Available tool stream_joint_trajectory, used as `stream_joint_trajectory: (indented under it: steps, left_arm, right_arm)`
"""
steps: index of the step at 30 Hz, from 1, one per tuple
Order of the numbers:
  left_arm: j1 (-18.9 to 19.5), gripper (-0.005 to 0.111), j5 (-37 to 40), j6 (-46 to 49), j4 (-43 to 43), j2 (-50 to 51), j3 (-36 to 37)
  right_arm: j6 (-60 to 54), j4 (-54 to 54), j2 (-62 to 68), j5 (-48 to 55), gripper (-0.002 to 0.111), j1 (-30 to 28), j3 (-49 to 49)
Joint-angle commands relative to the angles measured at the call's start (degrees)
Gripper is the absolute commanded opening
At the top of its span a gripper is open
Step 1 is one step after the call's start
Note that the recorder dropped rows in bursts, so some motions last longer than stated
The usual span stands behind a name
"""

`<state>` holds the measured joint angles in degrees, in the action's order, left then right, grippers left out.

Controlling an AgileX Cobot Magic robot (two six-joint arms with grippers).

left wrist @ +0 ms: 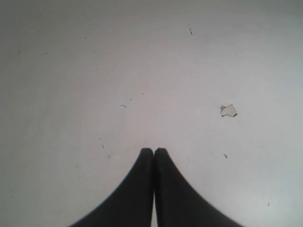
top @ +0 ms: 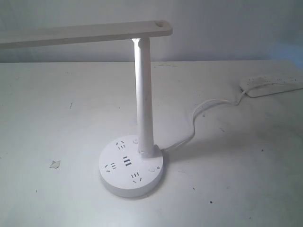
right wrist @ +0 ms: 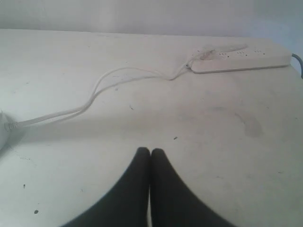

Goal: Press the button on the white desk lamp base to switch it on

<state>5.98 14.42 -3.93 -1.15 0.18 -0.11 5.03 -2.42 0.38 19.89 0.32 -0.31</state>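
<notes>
The white desk lamp (top: 143,94) stands mid-table in the exterior view, its slim pole rising from the white desk lamp base (top: 131,166), a thick round disc with dark socket slots and central USB ports. The flat head bar (top: 85,34) reaches left, and a bright glow shows at the pole's top. A small round button (top: 152,169) sits on the disc's right side. Neither gripper appears in the exterior view. My left gripper (left wrist: 154,150) is shut over bare table. My right gripper (right wrist: 150,151) is shut too, empty; only the base's edge (right wrist: 4,130) shows in its view.
A white cord (top: 201,116) runs from the base to a long white power strip (top: 272,84) at the back right, also seen as the power strip (right wrist: 241,60) in the right wrist view. A small chip mark (top: 55,164) lies left of the base, and the same chip (left wrist: 228,110) shows near the left gripper.
</notes>
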Motion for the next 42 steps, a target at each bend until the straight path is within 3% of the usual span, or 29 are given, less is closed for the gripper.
stream_joint_trajectory:
  steps: [1,32,42]
  left_arm:
    - [-0.5,0.0,0.1,0.1,0.0,-0.2,0.1]
    - [-0.5,0.0,0.1,0.1,0.0,-0.2,0.1]
    - [-0.5,0.0,0.1,0.1,0.0,-0.2,0.1]
  right_arm:
    - [-1.2,1.2,-0.4,0.1,0.0,-0.3,0.3]
    - [0.1,1.2,-0.4,0.2,0.0,-0.5,0.3]
    - [0.1,1.2,-0.4,0.2,0.0,-5.3,0.3]
